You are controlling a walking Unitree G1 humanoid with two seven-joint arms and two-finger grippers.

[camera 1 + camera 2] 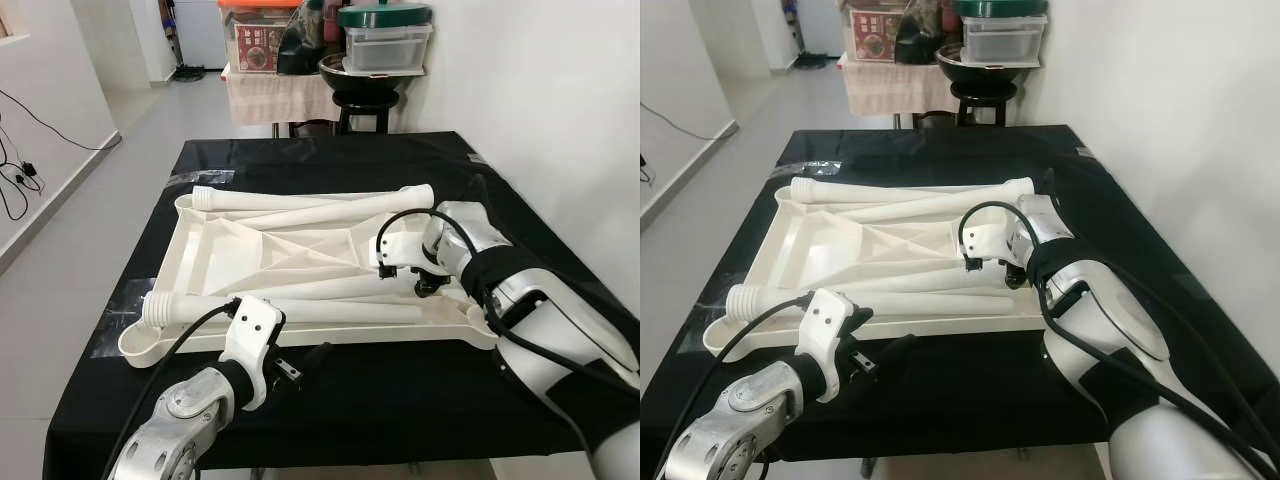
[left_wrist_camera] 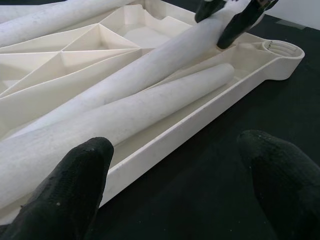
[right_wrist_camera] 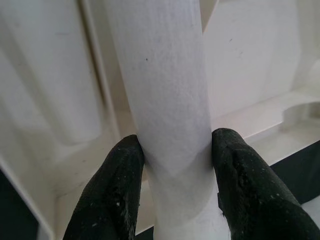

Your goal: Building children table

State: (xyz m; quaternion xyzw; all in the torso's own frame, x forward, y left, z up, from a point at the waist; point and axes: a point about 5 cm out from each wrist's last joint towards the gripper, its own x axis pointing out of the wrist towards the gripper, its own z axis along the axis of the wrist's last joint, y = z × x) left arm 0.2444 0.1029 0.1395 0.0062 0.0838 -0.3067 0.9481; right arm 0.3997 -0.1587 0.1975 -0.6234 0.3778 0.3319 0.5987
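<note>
- Our right gripper [image 3: 175, 150] is clenched on a white leg [image 3: 160, 100] near its right end, inside the upturned white top [image 1: 200, 240] that lies on the black tabletop [image 1: 400, 390].
- Our left gripper [image 2: 175, 185] hangs released over bare black cloth just beside the top's near rim, its fingers [image 2: 70, 185] spread wide and holding nothing.
- Four legs lie in the top: two along the far side, two along the near side, the threaded end [image 1: 160, 308] of one poking out at the near left.
- We judge the legs light, stiff, hollow plastic, smooth enough to slip; a grip close to mid-length should balance one better than a grip at the end.
- The top looks rigid and ribbed, its corner socket [image 2: 282, 50] at the near right open to take a leg.
- Open room lies along the near strip of cloth and to the far end; the wall [image 1: 540, 90] stands close on the right, so a long leg may be best swung leftward.
- The near edge is close beneath our left arm.
</note>
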